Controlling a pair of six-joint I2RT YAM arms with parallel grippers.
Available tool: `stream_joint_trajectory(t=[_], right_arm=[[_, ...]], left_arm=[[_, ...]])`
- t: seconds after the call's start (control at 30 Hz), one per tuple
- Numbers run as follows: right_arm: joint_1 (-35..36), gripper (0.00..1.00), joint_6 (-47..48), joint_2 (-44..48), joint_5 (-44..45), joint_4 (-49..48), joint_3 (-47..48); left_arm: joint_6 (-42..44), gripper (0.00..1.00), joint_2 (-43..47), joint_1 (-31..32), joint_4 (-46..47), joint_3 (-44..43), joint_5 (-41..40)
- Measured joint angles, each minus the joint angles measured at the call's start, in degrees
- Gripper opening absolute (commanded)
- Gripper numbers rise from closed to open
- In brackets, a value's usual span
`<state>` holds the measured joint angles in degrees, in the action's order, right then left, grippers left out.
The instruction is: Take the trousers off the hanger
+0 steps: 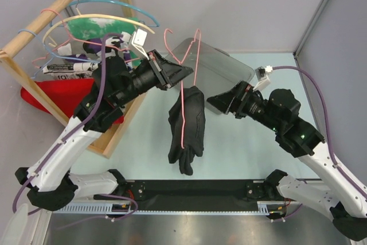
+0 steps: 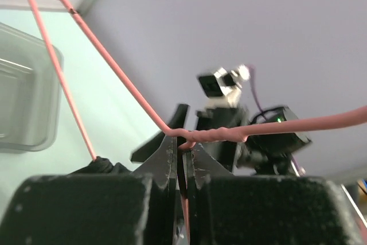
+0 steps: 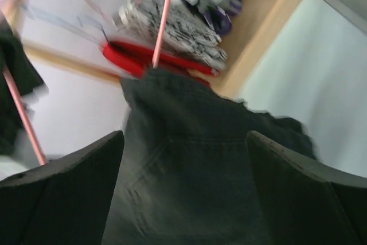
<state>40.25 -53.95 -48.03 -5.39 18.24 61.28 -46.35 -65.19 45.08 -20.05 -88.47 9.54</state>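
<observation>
Seen from above, the small black soft-fabric trousers [image 1: 188, 124] hang draped on the thin pink wire hanger [image 2: 218, 135] over the middle of the pale green table [image 1: 246, 147]. Their long axis runs from 12 o'clock down to 6 o'clock, and the leg ends are lowest. The left gripper [image 1: 184, 73] reaches in from 10 o'clock and holds the hanger aloft. Its wrist camera shows the two black fingers [image 2: 167, 164] pinched together on the twisted neck of the wire, just below the hook. The right gripper [image 1: 211, 102] is the nearer claw to the cloth. It sits at 3 o'clock of the trousers with its nose aimed toward 9 o'clock, across the garment's length rather than along it. Its own camera shows the fingers [image 3: 69, 199] spread wide, with dark fabric filling the gap ahead of them. That view is blurred, so the pads are possibly short of touching the cloth. A clear plastic tub [image 1: 221, 67] lies behind, at 12 o'clock of the right claw. By this layout, the pull falls to the right arm, closing on the upper part of the trousers while the left arm steadies the wire.
</observation>
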Motion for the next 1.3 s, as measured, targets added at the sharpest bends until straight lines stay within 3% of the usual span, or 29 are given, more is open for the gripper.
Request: stream_joint_trajectory(t=[0.07,0.27,0.43,0.57,0.73,0.87,1.07,1.3], right_arm=[[0.37,1.00,6.91,-0.50,-3.04,1.84,1.07],[7.87,1.00,27.96,-1.18,-8.02,7.32,1.64],[14.51,1.00,39.39,-1.27,-10.29,8.72,1.68],[25.20,1.00,45.35,-3.56,-3.34,9.68,2.29],[34.29,1.00,49.57,-7.74,11.74,9.70,2.38],[37.11,0.99,50.14,-9.77,22.27,8.66,2.38],[39.95,1.00,50.56,-10.03,31.30,4.35,2.34],[43.32,1.00,51.89,-11.26,35.36,0.83,2.08]], left_arm=[[0.20,0.00,-0.96,0.00,-1.38,-1.70,-2.71],[1.68,0.00,-4.04,0.00,-6.84,-7.02,-11.34],[2.84,0.00,-5.01,-0.02,-10.03,-10.36,-17.20],[3.32,0.00,-5.33,-0.04,-11.47,-12.76,-20.63],[3.43,0.00,-6.27,-0.04,-12.74,-15.50,-22.40],[3.41,0.00,-6.71,-0.07,-13.35,-16.22,-22.71],[3.32,0.00,-6.67,-0.07,-14.40,-16.22,-23.54],[3.32,0.00,-6.32,-0.07,-14.43,-16.22,-24.20]])
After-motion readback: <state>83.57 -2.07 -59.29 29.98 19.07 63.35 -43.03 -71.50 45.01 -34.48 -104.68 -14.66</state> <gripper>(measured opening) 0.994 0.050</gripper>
